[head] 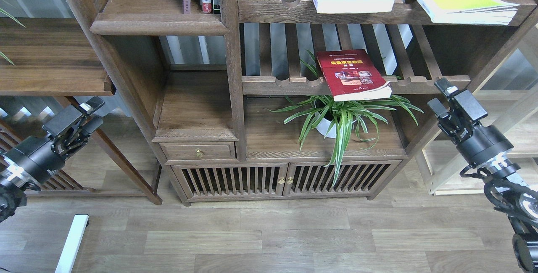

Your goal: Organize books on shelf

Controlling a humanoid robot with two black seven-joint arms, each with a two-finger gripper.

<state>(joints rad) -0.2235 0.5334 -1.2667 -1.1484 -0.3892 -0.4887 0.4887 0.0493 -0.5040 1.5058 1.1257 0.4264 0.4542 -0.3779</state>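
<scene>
Single head camera, looking forward and down at a wooden bookcase.

The view sits fairly near: the left claw (90, 115) enters at the lower left edge, the right claw (441, 96) at the right, with the bookcase (231, 96) between and beyond them, floor below.

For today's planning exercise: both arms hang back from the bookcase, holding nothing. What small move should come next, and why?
Probably bring the right gripper up and left toward the red book. That book lies flat on the slatted rack with its near corner overhanging the front rail, close to that gripper, whose fingers stand apart and empty. The left gripper is much farther away.
</scene>
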